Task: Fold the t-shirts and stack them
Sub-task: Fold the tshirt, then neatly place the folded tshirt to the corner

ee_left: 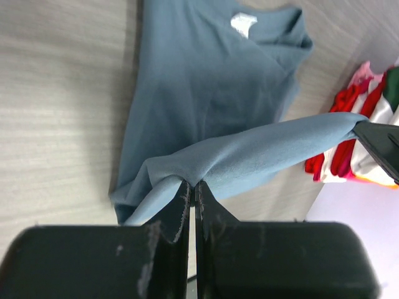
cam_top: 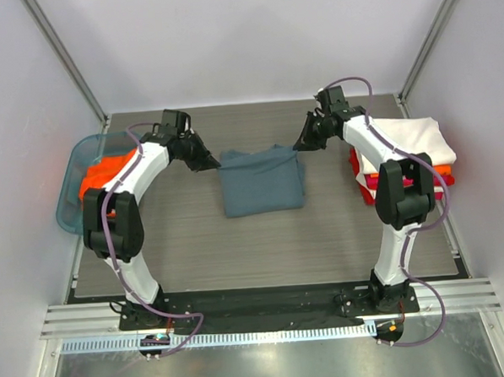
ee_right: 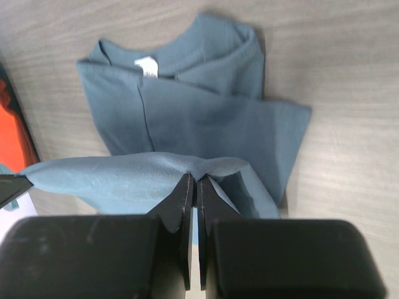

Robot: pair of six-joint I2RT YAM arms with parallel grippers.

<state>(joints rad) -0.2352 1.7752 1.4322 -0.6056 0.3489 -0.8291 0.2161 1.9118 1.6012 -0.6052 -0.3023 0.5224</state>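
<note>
Two pincers are clenched on one garment: the slate blue-grey t-shirt (cam_top: pixel 261 181), which lies partly folded in the middle of the tabletop (cam_top: pixel 263 247). The left pincer (cam_top: pixel 210 164) grips the shirt's far left corner. The right pincer (cam_top: pixel 303 144) grips its far right corner. In both wrist views the black fingers are pressed together with a pinch of blue-grey fabric between them. A band of the shirt's edge runs taut from one pincer to the other, lifted a little above the rest of the cloth. The body of the shirt rests flat on the tabletop below that band, and its collar and small white neck label (ee_left: pixel 243 23) face up.

Left of the blue-grey shirt, at the tabletop's edge, stands a teal plastic basket (cam_top: pixel 70 185). It holds a crumpled orange t-shirt (cam_top: pixel 103 175); part of the left arm covers it.

Right of the blue-grey shirt, well apart from it, is a stack of folded shirts. A white t-shirt (cam_top: pixel 414 138) lies on top and a red t-shirt (cam_top: pixel 366 189) shows beneath. Thin strips of other colours, perhaps pink and orange, peek out between the layers, too narrow to tell for sure.
</note>
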